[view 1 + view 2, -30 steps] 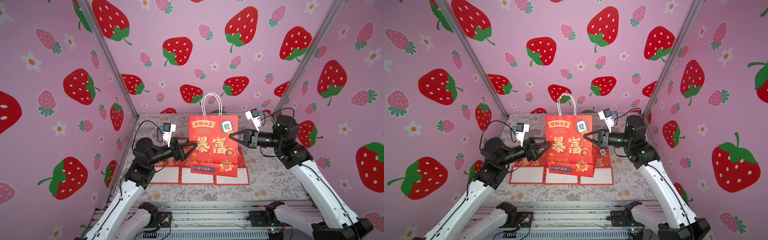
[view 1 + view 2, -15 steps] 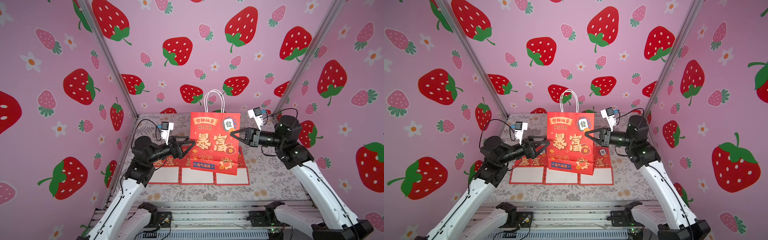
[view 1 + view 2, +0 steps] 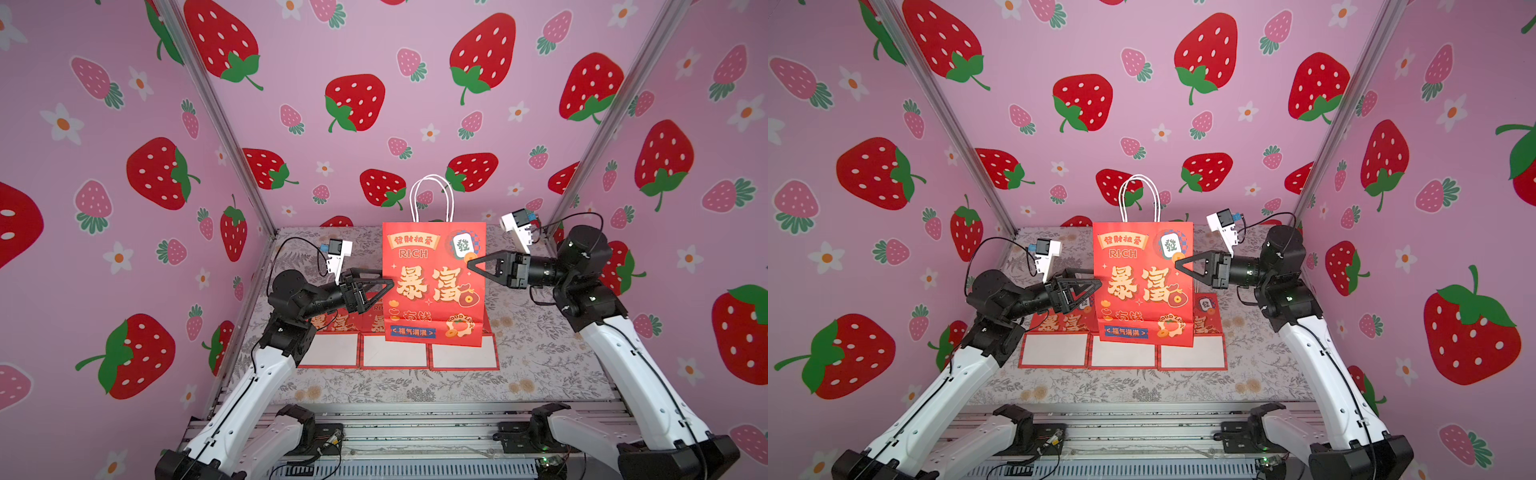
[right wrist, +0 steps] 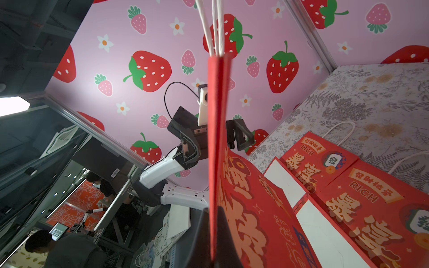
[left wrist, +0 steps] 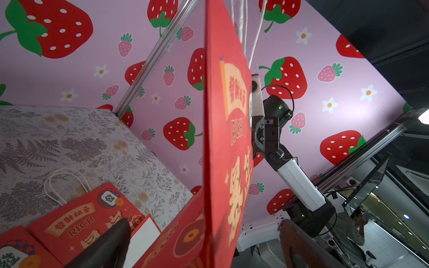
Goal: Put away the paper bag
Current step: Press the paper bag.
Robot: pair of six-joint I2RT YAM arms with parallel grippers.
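A flattened red paper bag (image 3: 434, 282) (image 3: 1144, 282) with white cord handles (image 3: 431, 197) hangs upright over the table in both top views. My right gripper (image 3: 470, 262) (image 3: 1178, 262) is shut on the bag's right edge. The right wrist view shows the bag's thin edge (image 4: 217, 139) pinched in that gripper (image 4: 212, 232). My left gripper (image 3: 386, 280) (image 3: 1096, 281) is open at the bag's left edge. In the left wrist view the bag (image 5: 222, 139) passes between the wide-apart fingers (image 5: 109, 243) of this gripper (image 5: 204, 243) without touching them.
Three flat red bags with folded white bottoms (image 3: 330, 349) (image 3: 395, 353) (image 3: 463, 355) lie side by side on the floral tablecloth (image 3: 540, 353) below the hanging bag. Pink strawberry walls (image 3: 353, 104) and metal corner posts (image 3: 216, 116) close in three sides.
The bag has risen a little and drifted right with my right gripper. My left gripper has opened the last bit and lifted slightly at the bag's left edge.
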